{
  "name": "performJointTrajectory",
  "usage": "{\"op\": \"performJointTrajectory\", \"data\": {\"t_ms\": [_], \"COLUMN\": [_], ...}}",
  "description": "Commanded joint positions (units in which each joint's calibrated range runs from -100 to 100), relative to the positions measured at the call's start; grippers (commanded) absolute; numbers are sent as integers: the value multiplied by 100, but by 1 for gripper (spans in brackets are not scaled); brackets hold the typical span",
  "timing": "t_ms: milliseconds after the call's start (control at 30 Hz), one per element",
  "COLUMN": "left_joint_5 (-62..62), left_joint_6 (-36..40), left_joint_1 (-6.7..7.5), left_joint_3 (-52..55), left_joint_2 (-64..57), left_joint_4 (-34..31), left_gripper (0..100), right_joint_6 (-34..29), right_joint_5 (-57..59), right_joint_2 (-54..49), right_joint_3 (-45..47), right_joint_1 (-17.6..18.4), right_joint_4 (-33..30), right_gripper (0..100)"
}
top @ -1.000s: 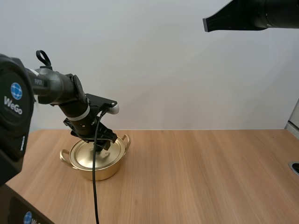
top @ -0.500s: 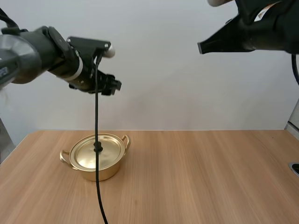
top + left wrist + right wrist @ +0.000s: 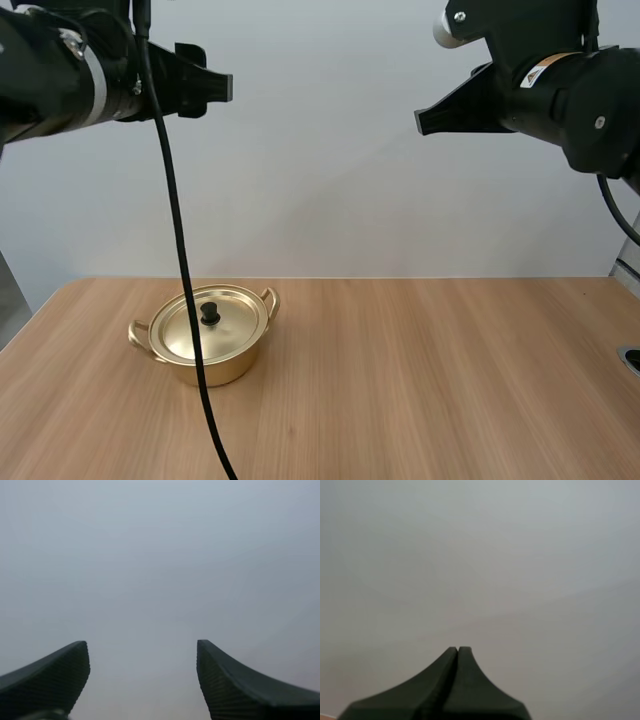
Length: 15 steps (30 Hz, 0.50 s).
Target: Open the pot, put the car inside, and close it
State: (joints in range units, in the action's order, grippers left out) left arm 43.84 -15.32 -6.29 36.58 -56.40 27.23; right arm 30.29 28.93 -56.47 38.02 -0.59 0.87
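While the gold pot (image 3: 228,370) sits on the left side of the wooden table (image 3: 430,380) with its lid (image 3: 238,320) in place, both arms hang high above the tabletop. The left gripper (image 3: 212,86) is spread wide and empty. The right gripper (image 3: 424,122) is clenched on nothing.

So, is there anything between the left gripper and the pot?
Yes. In the high view the left gripper hangs high above the pot, whose lid is on; a black cable hangs down between them.
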Motion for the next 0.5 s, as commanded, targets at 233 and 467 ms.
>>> {"op": "performJointTrajectory", "data": {"t_ms": [233,467], "left_joint_5": [-306,-452], "left_joint_6": [-5,189], "left_joint_1": [-2,313], "left_joint_3": [1710,2346], "left_joint_2": [-2987,-3466], "left_joint_4": [-16,-465], "left_gripper": [98,98], "right_joint_6": [-6,-6], "right_joint_5": [-16,-36], "right_joint_2": [10,-1], "right_joint_3": [2,2], "right_joint_1": [-5,-5], "right_joint_4": [8,8], "right_gripper": [0,0]}}
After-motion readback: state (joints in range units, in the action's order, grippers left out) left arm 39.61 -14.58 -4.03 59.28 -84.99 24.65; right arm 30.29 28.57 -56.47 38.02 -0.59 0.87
